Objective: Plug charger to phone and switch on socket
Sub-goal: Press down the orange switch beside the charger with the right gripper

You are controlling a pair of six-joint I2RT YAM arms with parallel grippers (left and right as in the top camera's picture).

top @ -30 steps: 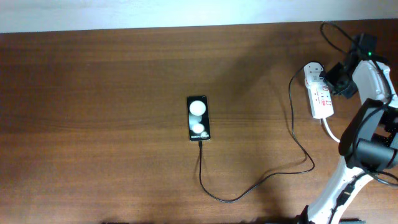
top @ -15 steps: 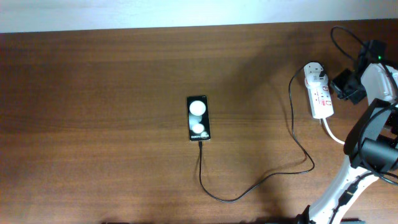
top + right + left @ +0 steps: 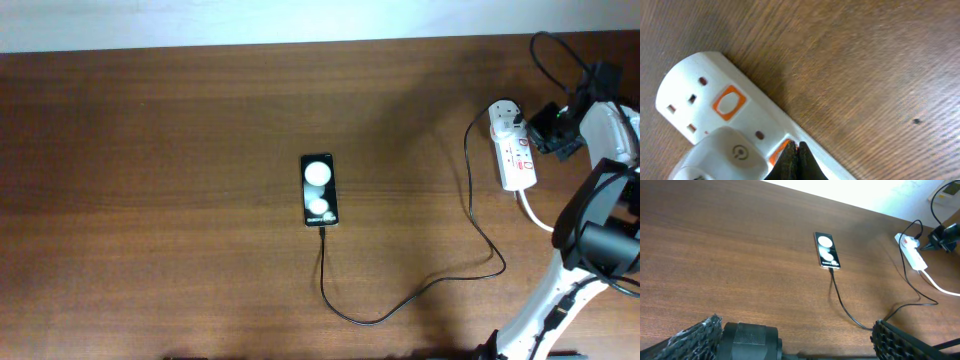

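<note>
Wooden counter (image 3: 150, 220) is carrying one phone (image 3: 319, 190), one charger (image 3: 400, 305) and one socket (image 3: 516, 160). Overhead, the phone is lying face up well apart from the socket, and the charger's thin black cable is looping from the phone's end to a white adapter (image 3: 505, 114) sitting in the socket. The right wrist view is showing the right gripper (image 3: 796, 156) clenched and empty, its tip touching an orange switch (image 3: 780, 150) just beside the adapter; a second switch (image 3: 729, 104) is showing uncovered. Only the left wrist view is showing the left gripper (image 3: 795, 335) released wide, far from the socket. The socket is getting cut off at the right wrist view's edge, and the cable's plug tip is too small to make out.
</note>
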